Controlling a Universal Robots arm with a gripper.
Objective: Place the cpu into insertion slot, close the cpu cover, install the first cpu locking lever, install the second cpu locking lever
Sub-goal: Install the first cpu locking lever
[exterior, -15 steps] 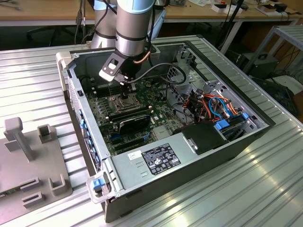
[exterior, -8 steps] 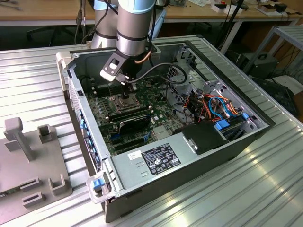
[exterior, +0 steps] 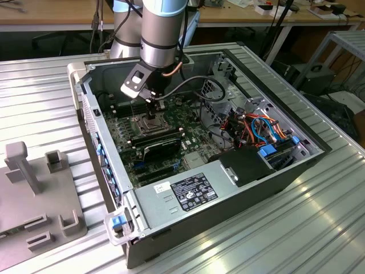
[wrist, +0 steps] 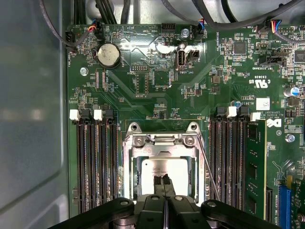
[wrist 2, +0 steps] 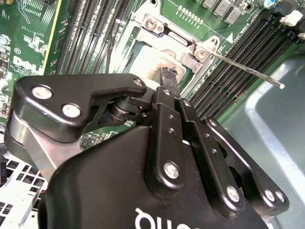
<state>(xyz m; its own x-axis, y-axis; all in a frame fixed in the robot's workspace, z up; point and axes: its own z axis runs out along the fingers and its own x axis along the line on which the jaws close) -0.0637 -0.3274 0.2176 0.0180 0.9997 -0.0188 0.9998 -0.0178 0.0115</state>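
In the first wrist view the cpu (wrist: 164,168) lies flat in the insertion slot, its silver-tan top showing through the cut-out of the cpu cover (wrist: 162,141). The cover lies down over it. My gripper (wrist: 164,181) is shut, its two fingertips pressed together on or just above the near part of the cpu's top, with nothing seen between them. A thin metal locking lever (wrist: 208,167) runs along one side of the socket and, in the second wrist view, another lever (wrist 2: 248,71) sticks out free over the memory slots. In the exterior view the gripper (exterior: 151,112) hangs over the socket (exterior: 149,123).
Long black memory slots (wrist: 95,162) flank the socket on both sides, with one memory module (wrist: 255,167) fitted. The open case's walls (exterior: 91,108), bundled cables (exterior: 256,128) and the power supply (exterior: 188,191) surround the board. A grey fixture (exterior: 40,194) sits on the table outside.
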